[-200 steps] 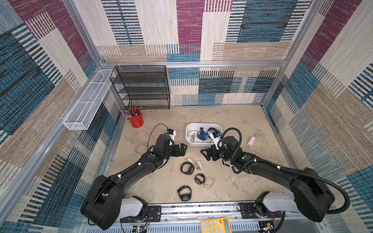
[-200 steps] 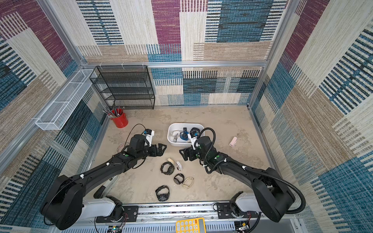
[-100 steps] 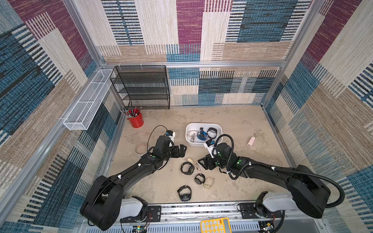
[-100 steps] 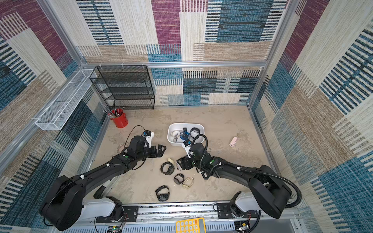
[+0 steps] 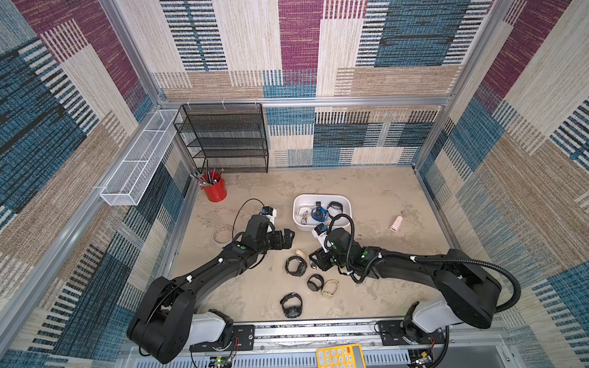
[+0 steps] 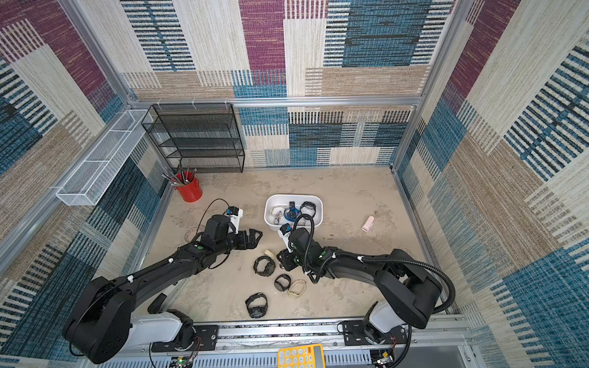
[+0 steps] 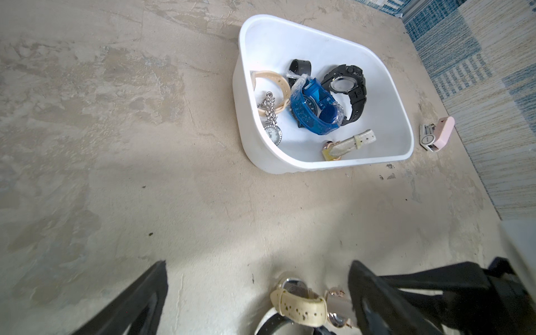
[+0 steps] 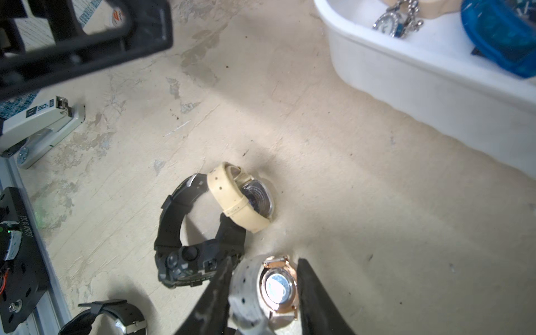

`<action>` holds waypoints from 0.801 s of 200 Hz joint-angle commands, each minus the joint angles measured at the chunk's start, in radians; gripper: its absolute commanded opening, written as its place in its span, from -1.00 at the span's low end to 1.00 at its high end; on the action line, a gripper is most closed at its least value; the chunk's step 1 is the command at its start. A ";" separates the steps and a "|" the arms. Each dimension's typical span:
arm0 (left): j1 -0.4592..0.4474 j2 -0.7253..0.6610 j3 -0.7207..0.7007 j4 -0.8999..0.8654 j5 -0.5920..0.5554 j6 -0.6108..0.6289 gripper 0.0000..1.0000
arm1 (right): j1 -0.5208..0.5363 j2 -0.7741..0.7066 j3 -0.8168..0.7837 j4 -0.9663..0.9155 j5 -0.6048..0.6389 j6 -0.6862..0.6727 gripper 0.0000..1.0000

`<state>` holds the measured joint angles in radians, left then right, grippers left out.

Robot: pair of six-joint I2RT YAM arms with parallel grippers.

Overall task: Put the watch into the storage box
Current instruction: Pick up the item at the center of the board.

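Right claw (image 8: 265, 262) straddles the rose-gold watch (image 8: 278, 287) lying mid-bench, short of the storage box (image 8: 406, 81); whether the jaws pinch yet, I cannot tell. Grasping step, I judge: next clamp firmly, lift, and clear the box's near wall. Left claw (image 5: 288, 237) gapes, empty.

Two black jointed arms (image 5: 207, 274); white base housings (image 5: 207, 325); black ribbed cable (image 5: 517, 286); green status lights (image 5: 243, 247); white wrist cameras (image 5: 271, 218).

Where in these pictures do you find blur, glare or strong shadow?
Right wrist view: the right claw around the rose-gold watch is soft, too near the lens; shadow bands cross the table. Left wrist view: left claw soft-edged, storage box sharp. Both top views: sharp, evenly lit.
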<state>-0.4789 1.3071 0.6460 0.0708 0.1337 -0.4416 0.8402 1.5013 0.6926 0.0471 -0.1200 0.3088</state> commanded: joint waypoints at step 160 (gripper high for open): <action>0.000 0.044 0.024 0.020 0.030 -0.009 0.96 | 0.007 -0.080 0.053 -0.053 0.125 0.011 -0.80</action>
<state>-0.4793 1.3426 0.6601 0.0715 0.1406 -0.4416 0.8459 1.4429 0.7338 -0.0059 -0.0277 0.3061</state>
